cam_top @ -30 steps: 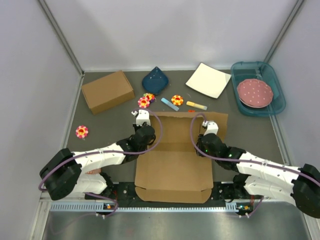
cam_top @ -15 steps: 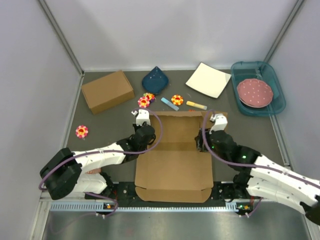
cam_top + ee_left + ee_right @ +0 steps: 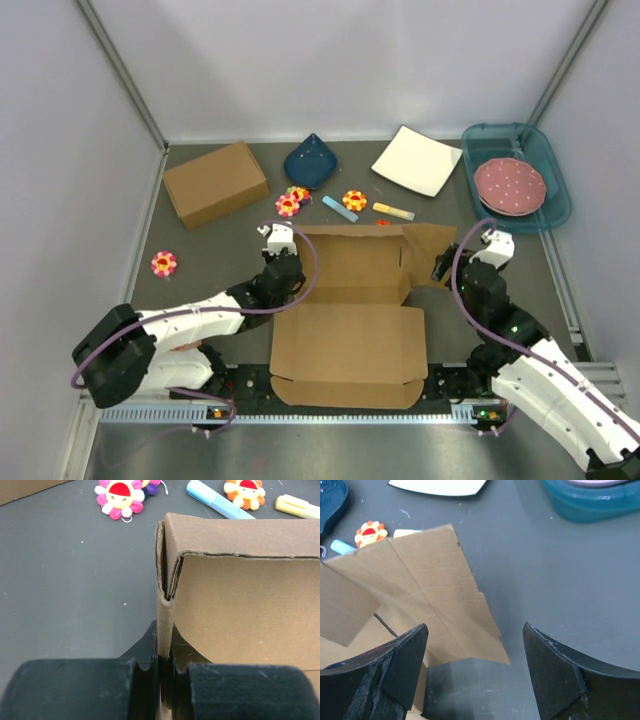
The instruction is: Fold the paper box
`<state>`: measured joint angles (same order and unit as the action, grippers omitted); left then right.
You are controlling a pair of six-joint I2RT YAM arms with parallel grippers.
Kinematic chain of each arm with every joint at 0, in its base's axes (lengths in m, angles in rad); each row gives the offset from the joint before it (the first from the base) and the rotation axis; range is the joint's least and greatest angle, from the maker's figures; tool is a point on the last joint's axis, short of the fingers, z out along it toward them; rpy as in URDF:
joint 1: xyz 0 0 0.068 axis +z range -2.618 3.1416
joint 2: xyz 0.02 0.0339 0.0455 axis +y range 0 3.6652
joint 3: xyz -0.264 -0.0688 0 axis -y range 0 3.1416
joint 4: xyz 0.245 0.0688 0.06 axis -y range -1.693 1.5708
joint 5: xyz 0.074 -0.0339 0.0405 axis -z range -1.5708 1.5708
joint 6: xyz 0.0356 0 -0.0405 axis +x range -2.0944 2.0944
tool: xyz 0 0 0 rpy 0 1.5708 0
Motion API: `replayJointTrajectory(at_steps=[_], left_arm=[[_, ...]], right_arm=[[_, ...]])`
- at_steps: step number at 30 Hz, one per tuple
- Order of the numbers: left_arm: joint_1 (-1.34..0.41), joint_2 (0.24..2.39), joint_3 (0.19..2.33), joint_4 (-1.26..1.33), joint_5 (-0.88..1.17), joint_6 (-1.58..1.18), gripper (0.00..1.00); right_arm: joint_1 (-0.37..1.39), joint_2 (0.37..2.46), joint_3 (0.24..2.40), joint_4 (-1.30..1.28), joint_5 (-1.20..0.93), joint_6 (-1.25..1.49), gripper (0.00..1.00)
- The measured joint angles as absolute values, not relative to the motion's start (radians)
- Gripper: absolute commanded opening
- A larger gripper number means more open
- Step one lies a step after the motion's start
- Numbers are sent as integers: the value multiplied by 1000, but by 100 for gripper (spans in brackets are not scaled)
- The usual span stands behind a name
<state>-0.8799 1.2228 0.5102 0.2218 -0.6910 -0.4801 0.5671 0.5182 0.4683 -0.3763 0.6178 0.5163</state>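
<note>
Paper box point(image 3: 345, 340) plain brown, left fingers point(image 3: 75, 690) clamped on its upright wall, right fingers point(image 3: 570, 680) apart near flap

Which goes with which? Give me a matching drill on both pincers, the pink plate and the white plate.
Things: 1 left pincer; 2 right pincer; 3 pink plate; 4 white plate.
States: A inside the teal tub; B open, holding nothing; C shut on a wall of the paper box; D beside the teal tub.
Pairs: 1-C; 2-B; 3-A; 4-D.
</note>
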Motion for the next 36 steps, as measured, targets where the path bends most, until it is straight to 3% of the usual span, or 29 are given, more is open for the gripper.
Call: replayJointTrajectory(at_steps=[7, 10, 17, 22, 29, 36], left_arm=[[-878, 1158, 458, 249, -609, -443, 0], [-876, 1158, 458, 254, -593, -434, 0], [-874, 1159, 458, 255, -588, -427, 0], [-874, 1176, 474, 242, -600, -433, 0], [-876, 1204, 495, 228, -648, -471, 0], [-879, 1250, 533, 207, -727, -493, 0]], right_arm=[[566, 441, 315, -245, 581, 482, 80], [566, 472, 306, -185, 574, 473, 74], [566, 532, 301, -125, 508, 455, 40], [566, 514, 303, -170, 435, 474, 32], [566, 466, 311, -257, 336, 545, 2], [565, 503, 389, -301, 212, 593, 0]])
